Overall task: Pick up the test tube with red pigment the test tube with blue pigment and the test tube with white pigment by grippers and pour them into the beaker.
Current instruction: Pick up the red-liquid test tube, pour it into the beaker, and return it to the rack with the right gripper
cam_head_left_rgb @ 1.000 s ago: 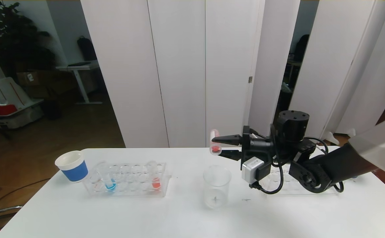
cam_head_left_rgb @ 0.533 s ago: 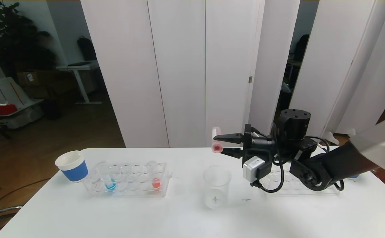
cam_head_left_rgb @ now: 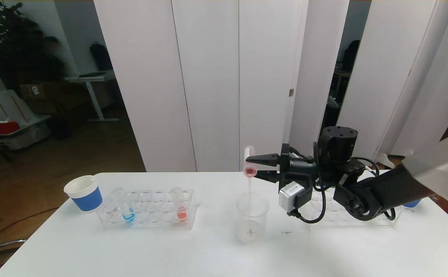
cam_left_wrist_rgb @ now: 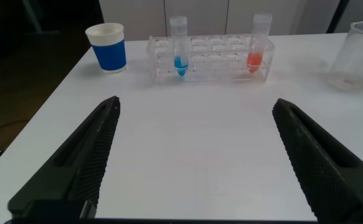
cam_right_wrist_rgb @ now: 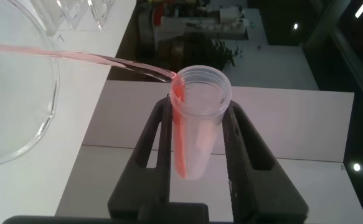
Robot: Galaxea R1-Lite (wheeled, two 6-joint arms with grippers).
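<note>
So basically the whole pour hangs on one thing: the mouth of the test tube with red pigment [cam_head_left_rgb: 250,169] is held right above the beaker [cam_head_left_rgb: 252,216], and a thin red stream [cam_head_left_rgb: 249,188] can be seen dropping straight down into it. The tube is clamped tight between the jaws of the right gripper [cam_head_left_rgb: 255,168], tipped well over so its long axis lies close to level, mouth end past the fingertips.

The left gripper [cam_left_wrist_rgb: 193,168] is parked low over the table with its jaws spread wide and nothing between them. It's also the nearer one to the rack [cam_head_left_rgb: 147,209], where the test tube with blue pigment [cam_head_left_rgb: 127,211] and another red tube [cam_head_left_rgb: 180,207] stand upright, left of the beaker.

The head view gives the tube-over-beaker lineup. What's only shown from the right wrist view is the red film along the tube's inner wall [cam_right_wrist_rgb: 180,137]. No tube with white pigment can be picked out for sure.
</note>
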